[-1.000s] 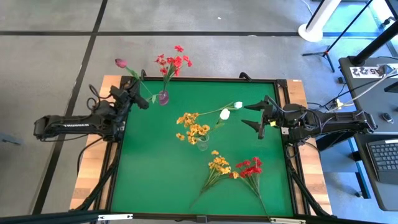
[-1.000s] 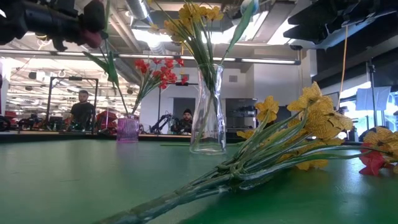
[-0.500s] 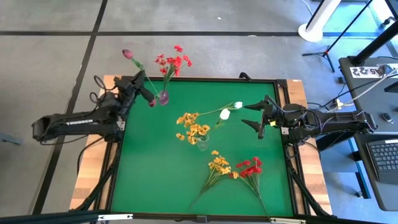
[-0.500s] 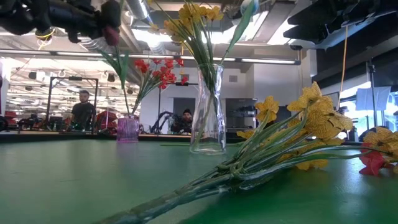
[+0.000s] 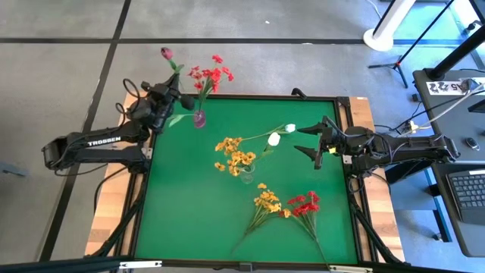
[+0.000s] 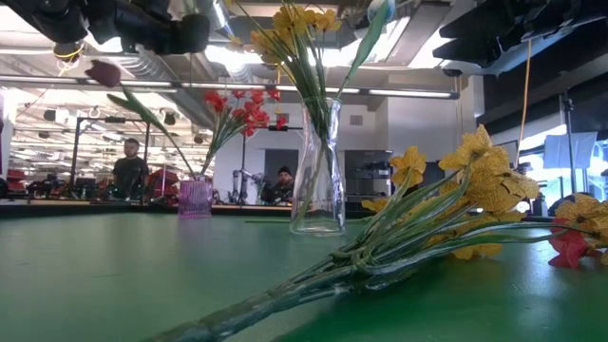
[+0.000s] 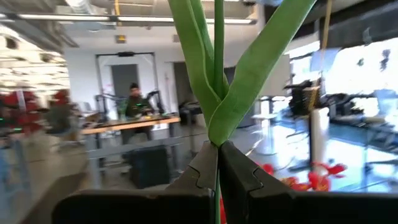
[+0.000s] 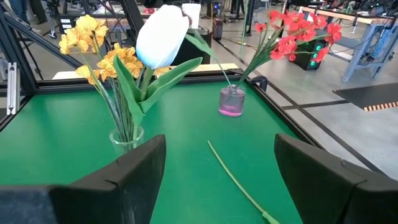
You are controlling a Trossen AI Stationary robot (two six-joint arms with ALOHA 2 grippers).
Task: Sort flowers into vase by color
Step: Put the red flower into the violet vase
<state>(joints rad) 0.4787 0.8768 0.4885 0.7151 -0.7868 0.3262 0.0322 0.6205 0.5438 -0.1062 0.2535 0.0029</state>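
Note:
My left gripper (image 5: 172, 97) is shut on a dark pink-red bud flower (image 5: 166, 53) over the table's far left corner, beside the small purple vase (image 5: 199, 118) that holds red flowers (image 5: 212, 74). The bud (image 6: 103, 72) tilts up and away from that vase (image 6: 195, 198); the stem's lower end points toward it. A clear vase (image 5: 246, 176) holds yellow-orange flowers (image 5: 235, 152) and one white bloom (image 8: 163, 34). A yellow-orange cluster (image 5: 265, 201) and a red cluster (image 5: 305, 205) lie flat on the mat. My right gripper (image 5: 303, 140) hangs open to the right of the clear vase. My left gripper pinches the bud flower's thin green stem (image 7: 217, 148) between its two fingers, just below where the long leaves (image 7: 211, 74) branch off. The flower is lifted clear of the table and tilted, with the bud above the fingers and the stem's lower end below them.
The green mat (image 5: 189, 212) has a raised black frame (image 5: 242, 96) around it. A white tulip lies on the mat beside the clear vase. People sit at benches in the room beyond the far edge (image 6: 128, 169).
My left gripper has moved toward the table's far edge and a little right, turning as it went. The bud flower has swung with it: the bud now stands farther beyond the far edge and the stem is more tilted.

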